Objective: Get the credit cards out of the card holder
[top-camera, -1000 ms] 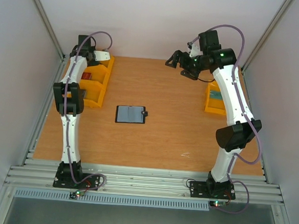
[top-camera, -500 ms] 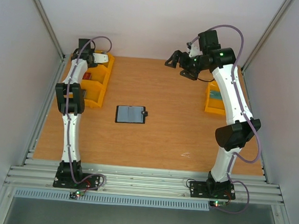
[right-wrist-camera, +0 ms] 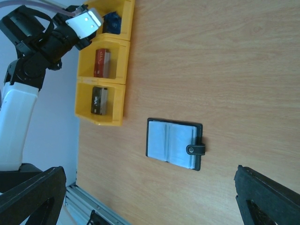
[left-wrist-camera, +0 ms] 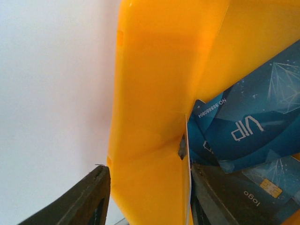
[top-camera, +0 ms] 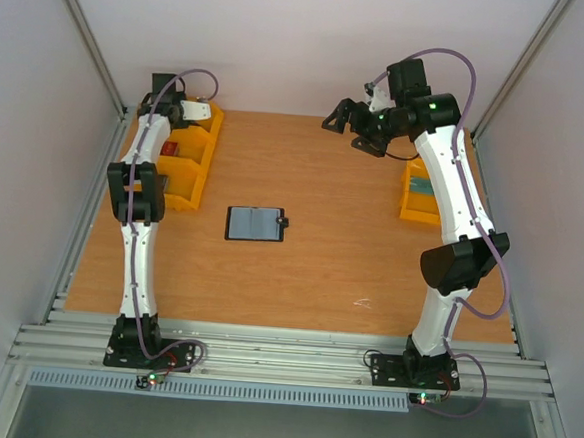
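Observation:
The card holder lies open and flat mid-table, blue-grey panels up, snap tab to its right. My left gripper is over the far compartment of the left yellow bin. Its jaws stand apart astride the bin's yellow wall. That gripper holds nothing; in the left wrist view a thin white edge shows beside the right finger. Blue cards lie in the compartment below. My right gripper hangs open high above the table, empty.
The left bin's other compartments hold a red card and a black card. A second yellow bin stands at the table's right edge by the right arm. Grey walls close in both sides and the back.
The left gripper's jaws have parted from shut, staying over the bin's far compartment. The right arm and the card holder have not moved.

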{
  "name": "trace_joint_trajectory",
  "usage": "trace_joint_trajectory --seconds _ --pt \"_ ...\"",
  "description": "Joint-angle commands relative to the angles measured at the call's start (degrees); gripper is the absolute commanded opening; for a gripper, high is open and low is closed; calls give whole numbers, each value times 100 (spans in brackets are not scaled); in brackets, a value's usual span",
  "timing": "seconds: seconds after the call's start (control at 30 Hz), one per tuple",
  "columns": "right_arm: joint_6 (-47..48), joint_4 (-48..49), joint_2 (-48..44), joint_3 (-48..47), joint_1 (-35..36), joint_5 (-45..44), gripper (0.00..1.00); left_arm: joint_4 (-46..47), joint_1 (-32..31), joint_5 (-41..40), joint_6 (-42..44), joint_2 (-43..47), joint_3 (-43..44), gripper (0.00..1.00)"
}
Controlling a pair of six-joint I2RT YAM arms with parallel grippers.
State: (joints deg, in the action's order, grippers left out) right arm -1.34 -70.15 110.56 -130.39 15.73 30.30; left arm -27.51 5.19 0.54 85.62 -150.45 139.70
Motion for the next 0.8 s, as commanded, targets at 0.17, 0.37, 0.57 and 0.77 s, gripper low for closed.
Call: trace_joint_trajectory --seconds 0.17,0.37,0.57,0.77 --pt "275 -168 -78 -189 -43 50 99 25 27 325 -201 520 65 55" --pt "305 -198 -166 -187 -43 73 98 -8 48 426 -356 778 75 60" --pt "361 -244 -314 -142 -39 64 98 -180 117 564 -417 1072 40 64" --pt "360 -171 -550 50 -43 97 99 -209 166 582 -572 1422 19 65"
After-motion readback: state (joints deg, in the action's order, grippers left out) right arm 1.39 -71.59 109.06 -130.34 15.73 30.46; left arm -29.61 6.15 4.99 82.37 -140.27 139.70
